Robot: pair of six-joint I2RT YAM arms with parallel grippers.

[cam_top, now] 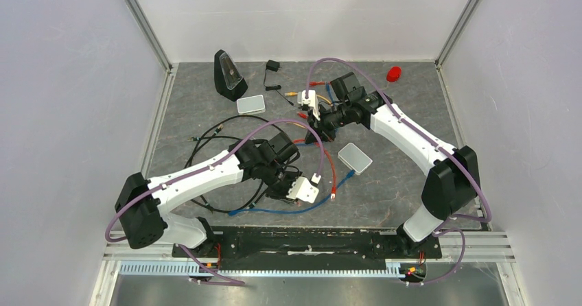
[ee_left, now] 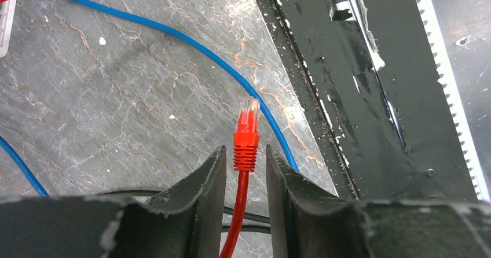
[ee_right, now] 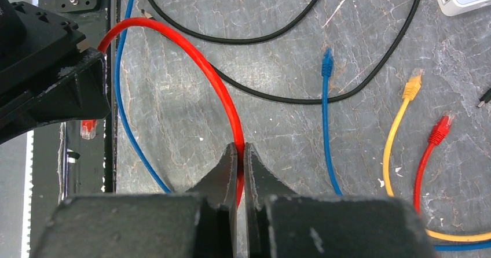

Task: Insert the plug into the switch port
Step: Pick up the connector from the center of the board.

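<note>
The red plug (ee_left: 246,132) with its clear tip hangs above the grey tabletop near the front edge. My left gripper (ee_left: 245,151) straddles the plug's ribbed boot, with a gap showing on each side; it is open and not touching. The red cable (ee_right: 191,55) arcs from that plug back to my right gripper (ee_right: 241,148), which is shut on it mid-length. From above, the left gripper (cam_top: 324,191) is front centre and the right gripper (cam_top: 314,133) further back. Two flat pale boxes lie nearby, one (cam_top: 355,158) close to the plug and one (cam_top: 250,104) further back. I cannot tell which holds the switch port.
A black wedge-shaped device (cam_top: 228,75) stands at the back left, a small red object (cam_top: 393,73) at the back right. Loose black cables (cam_top: 219,131), a blue cable (ee_left: 191,41) and yellow (ee_right: 399,125) and red (ee_right: 431,148) leads cross the table. The black base rail (ee_left: 359,67) borders the plug.
</note>
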